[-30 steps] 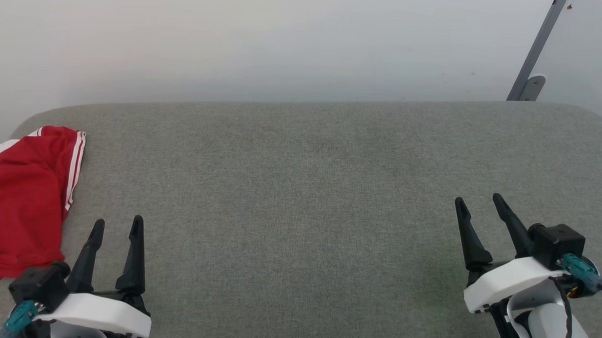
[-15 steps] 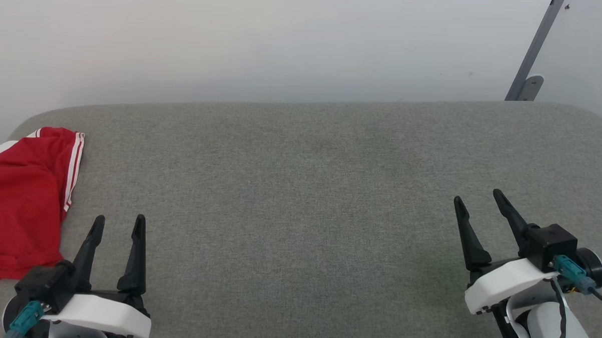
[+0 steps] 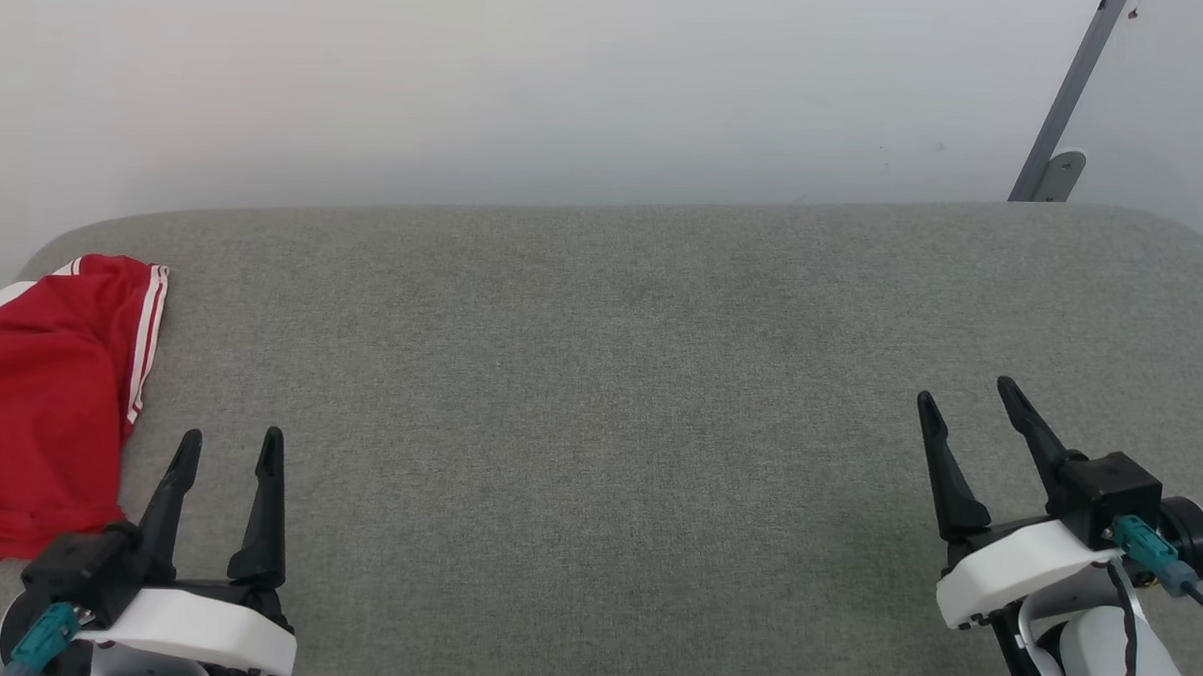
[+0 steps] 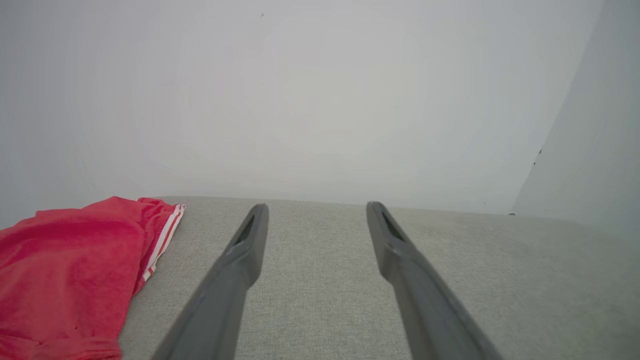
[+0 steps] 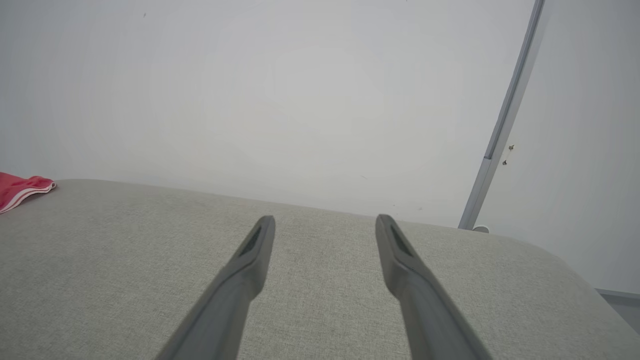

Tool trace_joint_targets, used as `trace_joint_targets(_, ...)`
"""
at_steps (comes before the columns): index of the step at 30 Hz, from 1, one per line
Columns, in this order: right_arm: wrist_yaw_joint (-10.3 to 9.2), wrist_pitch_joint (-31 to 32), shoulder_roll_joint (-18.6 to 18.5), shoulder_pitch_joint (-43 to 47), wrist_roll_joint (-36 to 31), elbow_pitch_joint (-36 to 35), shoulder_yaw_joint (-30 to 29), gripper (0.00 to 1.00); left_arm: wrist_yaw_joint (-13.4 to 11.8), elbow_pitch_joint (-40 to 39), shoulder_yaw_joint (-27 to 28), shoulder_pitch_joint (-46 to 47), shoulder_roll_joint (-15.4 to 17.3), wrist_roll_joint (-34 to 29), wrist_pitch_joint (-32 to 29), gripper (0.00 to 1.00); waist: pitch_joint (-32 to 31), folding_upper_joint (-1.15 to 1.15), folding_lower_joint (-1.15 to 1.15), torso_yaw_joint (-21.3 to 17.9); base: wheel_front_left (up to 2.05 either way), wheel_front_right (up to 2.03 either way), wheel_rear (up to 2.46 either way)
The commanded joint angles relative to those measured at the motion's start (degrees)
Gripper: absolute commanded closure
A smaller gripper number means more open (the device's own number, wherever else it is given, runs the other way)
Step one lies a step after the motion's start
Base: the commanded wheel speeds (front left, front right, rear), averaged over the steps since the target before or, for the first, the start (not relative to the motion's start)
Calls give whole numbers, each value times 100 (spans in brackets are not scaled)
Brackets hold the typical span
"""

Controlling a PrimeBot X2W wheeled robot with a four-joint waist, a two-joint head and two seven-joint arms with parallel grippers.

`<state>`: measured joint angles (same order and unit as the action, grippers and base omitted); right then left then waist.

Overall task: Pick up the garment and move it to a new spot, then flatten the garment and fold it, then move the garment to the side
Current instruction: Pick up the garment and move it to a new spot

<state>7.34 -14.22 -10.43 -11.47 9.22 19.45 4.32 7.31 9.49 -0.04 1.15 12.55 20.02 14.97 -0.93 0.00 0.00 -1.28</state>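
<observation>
Just left of the spread, empty left gripper (image 3: 232, 433) lies the garment (image 3: 39, 398); right gripper (image 3: 965, 389) likewise spread.

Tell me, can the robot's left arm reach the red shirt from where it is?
Probably yes. The left gripper is open and empty, the red shirt lies close on its left on the grey surface, and nothing sits between them.

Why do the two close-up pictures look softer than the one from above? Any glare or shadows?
Head view: even, soft light, no glare; the grey padded surface shows its weave sharply, and the garment is cut by the left edge. Left wrist view: the near fingers blur, corners darken. Right wrist view: the wide lens bows the surface's far edge; its fingers look soft.
</observation>
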Motion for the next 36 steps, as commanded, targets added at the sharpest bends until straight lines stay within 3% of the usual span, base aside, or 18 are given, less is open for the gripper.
trace_joint_targets(1, 27, -45, 29, 34, -32, -10, -7, 0, 20, 5, 30, 8, -8, 30, 32, 0, -1, 0, 0, 1, 0, 0, 0)
trace_joint_targets(15, 15, -96, 31, 67, 55, -7, 282, 0, 19, 191, 313, 81, -81, 200, 31, 0, -125, 0, 0, 383, 0, 0, 0)
trace_joint_targets(36, 15, -101, 77, -206, 354, 283, 986, 0, -321, 476, 741, -75, -253, 70, 30, 0, -432, 0, 0, 1900, 0, 0, 0)
